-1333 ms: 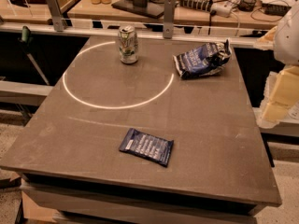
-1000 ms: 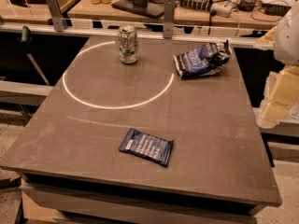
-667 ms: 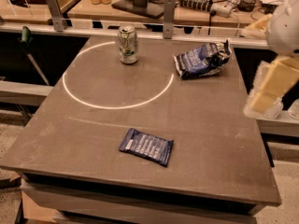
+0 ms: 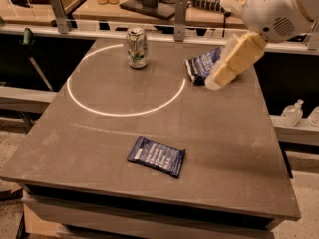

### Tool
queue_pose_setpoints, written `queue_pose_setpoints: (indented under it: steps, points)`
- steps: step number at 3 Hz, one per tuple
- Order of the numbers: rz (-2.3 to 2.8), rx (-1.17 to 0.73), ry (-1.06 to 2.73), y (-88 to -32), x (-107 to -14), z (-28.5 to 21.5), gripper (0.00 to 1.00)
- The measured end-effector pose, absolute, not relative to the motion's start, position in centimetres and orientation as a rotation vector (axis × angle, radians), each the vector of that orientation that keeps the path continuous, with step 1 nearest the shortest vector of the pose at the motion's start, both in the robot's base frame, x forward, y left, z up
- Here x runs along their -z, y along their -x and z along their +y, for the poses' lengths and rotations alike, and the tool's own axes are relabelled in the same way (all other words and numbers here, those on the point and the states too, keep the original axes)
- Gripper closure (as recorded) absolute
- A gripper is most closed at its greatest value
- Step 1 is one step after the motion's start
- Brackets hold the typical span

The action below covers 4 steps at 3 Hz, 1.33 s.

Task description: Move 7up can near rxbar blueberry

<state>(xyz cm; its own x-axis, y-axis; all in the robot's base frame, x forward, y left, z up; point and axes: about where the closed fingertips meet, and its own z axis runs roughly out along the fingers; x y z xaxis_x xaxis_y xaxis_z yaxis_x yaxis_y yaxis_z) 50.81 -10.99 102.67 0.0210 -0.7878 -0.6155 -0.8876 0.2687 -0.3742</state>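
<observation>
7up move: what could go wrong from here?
1. The gripper is high above the table, overlapping the chip bag in view; crossing low toward the 7up can might snag the bag.
2. The can stands upright; a glancing approach could tip it.
3. Two dark blue wrappers lie on the table. The rxbar blueberry is the flat one near the front edge; a mix-up would misplace the can.
</observation>
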Motion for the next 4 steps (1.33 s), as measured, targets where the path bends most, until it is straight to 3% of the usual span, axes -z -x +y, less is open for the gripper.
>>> queue_pose_setpoints:
  steps: [3,4]
  points:
    - [1.736,-0.134,1.397,-53.5,-103.1,-10.8,0.00]
    - [1.708,-0.253,1.249,-60.0,-99.4,-10.3,0.00]
